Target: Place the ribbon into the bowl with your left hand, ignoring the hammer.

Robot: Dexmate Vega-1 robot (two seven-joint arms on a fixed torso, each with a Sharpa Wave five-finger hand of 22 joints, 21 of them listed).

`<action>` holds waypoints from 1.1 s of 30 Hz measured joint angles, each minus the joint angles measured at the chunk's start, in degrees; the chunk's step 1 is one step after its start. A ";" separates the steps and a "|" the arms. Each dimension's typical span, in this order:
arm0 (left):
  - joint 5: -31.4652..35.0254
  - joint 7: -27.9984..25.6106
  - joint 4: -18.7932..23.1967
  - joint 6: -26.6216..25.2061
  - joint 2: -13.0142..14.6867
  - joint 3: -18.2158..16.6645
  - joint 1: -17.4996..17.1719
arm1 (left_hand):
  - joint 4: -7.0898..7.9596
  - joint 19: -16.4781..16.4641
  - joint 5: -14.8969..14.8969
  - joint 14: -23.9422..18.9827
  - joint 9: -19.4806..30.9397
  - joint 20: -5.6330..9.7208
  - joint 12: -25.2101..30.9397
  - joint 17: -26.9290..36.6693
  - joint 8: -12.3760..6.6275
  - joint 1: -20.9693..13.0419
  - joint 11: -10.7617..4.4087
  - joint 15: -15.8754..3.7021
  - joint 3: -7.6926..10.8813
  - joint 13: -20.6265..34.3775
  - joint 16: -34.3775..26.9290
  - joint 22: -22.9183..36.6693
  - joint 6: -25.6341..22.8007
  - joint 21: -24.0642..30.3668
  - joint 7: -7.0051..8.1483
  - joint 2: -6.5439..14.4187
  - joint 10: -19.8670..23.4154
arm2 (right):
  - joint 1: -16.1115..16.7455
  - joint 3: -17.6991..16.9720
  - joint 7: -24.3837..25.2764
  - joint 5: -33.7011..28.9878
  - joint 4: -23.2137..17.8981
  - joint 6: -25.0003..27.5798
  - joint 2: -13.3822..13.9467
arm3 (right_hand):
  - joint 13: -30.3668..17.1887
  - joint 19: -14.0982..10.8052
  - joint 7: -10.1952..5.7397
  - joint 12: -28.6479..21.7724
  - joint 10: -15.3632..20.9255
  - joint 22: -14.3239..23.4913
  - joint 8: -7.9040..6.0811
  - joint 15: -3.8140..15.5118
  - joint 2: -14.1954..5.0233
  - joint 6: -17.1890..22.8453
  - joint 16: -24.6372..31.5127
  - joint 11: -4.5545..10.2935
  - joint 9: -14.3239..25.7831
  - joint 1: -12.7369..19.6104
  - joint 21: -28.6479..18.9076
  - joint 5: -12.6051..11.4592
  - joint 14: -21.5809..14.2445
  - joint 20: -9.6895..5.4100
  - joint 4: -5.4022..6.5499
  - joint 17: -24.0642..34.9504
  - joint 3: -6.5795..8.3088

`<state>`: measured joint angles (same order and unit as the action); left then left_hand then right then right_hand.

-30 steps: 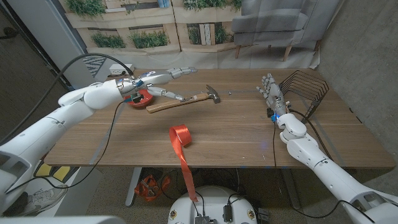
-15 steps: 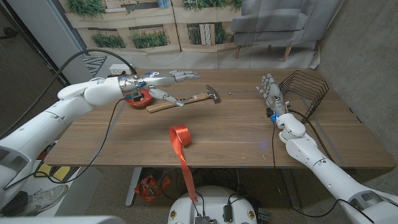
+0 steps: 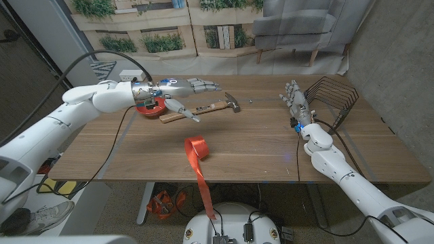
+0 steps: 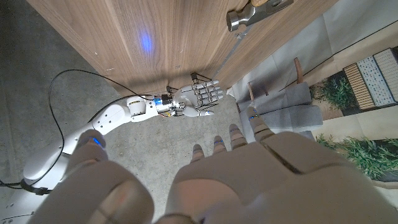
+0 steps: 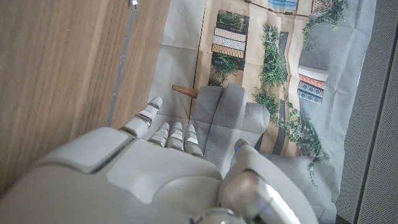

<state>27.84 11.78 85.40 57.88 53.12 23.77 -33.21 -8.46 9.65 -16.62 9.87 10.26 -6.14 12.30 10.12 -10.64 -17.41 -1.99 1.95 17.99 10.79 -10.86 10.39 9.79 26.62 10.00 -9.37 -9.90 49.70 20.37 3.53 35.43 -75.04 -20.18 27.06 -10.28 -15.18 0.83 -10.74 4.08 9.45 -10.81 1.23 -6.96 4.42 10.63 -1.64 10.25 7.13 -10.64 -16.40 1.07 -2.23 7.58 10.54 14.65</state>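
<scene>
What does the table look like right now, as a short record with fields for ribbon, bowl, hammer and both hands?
ribbon: red ribbon near the table's front edge, tail hanging over it, untouched
bowl: red bowl at the far left, partly hidden by the left arm
hammer: hammer lying beside the bowl
left hand: left hand above the hammer handle, fingers spread, holding nothing
right hand: right hand by the wire rack, open
</scene>
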 measured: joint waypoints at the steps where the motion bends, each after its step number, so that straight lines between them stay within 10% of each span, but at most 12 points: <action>1: 0.40 -0.07 0.20 0.08 0.03 -0.02 0.02 | 0.00 0.00 0.00 0.00 0.00 0.00 0.00 0.00 0.00 -0.46 0.12 0.00 0.00 0.00 0.00 0.00 0.00 0.00 0.00 -0.29 -0.12 | 0.00 0.00 0.00 0.01 0.02 -0.03 0.00 | 0.00 0.00 0.00 0.00 0.00 0.00 0.00 0.00 0.00 0.00 0.00 0.00 0.00 0.00 0.00 0.00 0.00 0.00 0.00 0.00 0.00; 33: 6.30 3.07 8.65 -1.64 3.08 -0.64 -0.30 | -1.41 -4.12 -4.00 -1.42 0.29 -0.40 0.51 0.01 -0.88 -6.40 1.21 0.99 -5.56 0.29 -0.45 0.01 -0.11 -0.86 -2.15 -1.43 0.23 | 0.55 -0.20 0.45 -0.02 -0.58 -0.27 0.06 | 0.00 0.00 -0.01 0.00 -0.01 0.00 0.00 0.00 0.00 -0.01 0.00 0.01 0.00 0.00 0.00 0.44 0.00 0.00 0.00 0.01 0.00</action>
<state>34.14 14.85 94.05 56.25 56.20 23.13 -33.51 -9.87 5.53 -20.62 8.45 10.55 -6.54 12.81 10.13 -11.52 -23.80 -0.79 2.94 12.43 11.07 -11.31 10.40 9.68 25.76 7.86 -10.79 -9.67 50.25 20.17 3.98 35.41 -75.61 -20.45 27.13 -10.28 -15.18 0.82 -10.74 4.07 9.45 -10.81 1.23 -6.96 4.41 10.63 -1.63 10.25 7.13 -10.64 -15.96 1.08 -2.23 7.58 10.55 14.64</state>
